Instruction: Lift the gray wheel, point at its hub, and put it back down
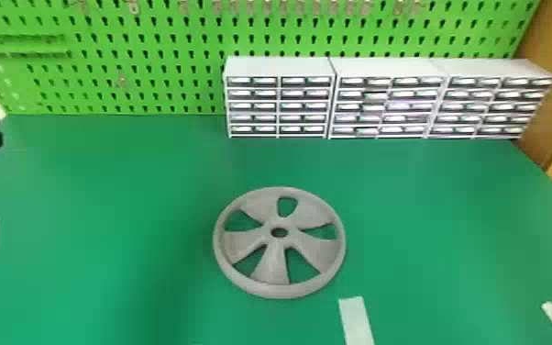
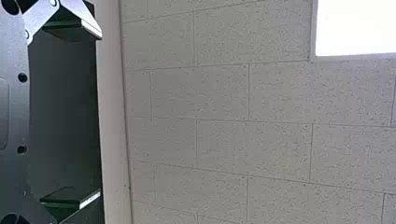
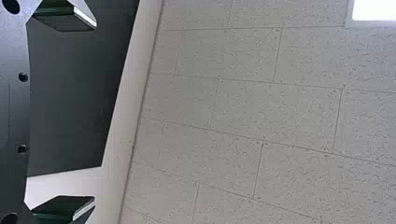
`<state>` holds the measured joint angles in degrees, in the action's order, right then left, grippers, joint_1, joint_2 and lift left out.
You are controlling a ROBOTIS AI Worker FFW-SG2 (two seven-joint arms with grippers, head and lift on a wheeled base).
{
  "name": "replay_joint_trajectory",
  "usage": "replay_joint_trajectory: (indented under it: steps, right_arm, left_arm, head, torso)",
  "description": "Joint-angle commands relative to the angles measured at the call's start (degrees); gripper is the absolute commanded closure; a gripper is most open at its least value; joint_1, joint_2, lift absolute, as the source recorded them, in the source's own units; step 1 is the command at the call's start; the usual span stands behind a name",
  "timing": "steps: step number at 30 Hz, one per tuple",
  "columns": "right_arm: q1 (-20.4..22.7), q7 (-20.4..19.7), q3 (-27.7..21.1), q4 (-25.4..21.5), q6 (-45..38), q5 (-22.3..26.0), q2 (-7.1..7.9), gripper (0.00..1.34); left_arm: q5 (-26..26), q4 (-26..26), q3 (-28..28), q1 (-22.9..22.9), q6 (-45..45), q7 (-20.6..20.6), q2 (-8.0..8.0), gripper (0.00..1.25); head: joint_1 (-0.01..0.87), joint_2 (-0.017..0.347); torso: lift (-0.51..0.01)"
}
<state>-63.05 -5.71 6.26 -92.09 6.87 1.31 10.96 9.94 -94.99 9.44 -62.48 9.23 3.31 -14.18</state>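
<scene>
The gray wheel (image 1: 270, 266) looks like smooth, matt plastic. The green tabletop (image 1: 105, 206) is smooth with a soft sheen. The drawer units (image 1: 279, 66) look plastic, with shiny fronts; the ceiling panels (image 2: 224, 93) are matt and pitted.

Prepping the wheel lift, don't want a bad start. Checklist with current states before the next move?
1. Gray wheel lying flat on the green table: ok.
2. Hub uncovered in the head view: ok.
3. Left gripper open and empty: ok.
4. Right gripper open and empty: ok.
5. A gripper in contact with the wheel: not ok, nothing touches it in the head view.
6. Room for a finger under the rim: cannot tell, its underside is hidden.
</scene>
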Motion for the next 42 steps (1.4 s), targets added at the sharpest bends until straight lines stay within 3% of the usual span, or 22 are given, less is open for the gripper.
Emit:
replay_joint_trajectory:
  steps: [1,42]
  right_arm:
    - [0.0,0.0,0.0,-0.1,0.0,0.2,0.02,0.0]
    - [-0.1,0.0,0.9,-0.6,-0.5,-0.1,0.2,0.0]
  left_arm:
    - [0.0,-0.4,0.2,-0.1,0.0,0.1,-0.14,0.11]
    - [-0.4,-1.0,1.0,0.2,-0.7,1.3,-0.58,0.09]
  head:
    - [0.692,0.048]
    - [0.692,0.048]
  torso:
    - [-0.088]
    - [-0.088]
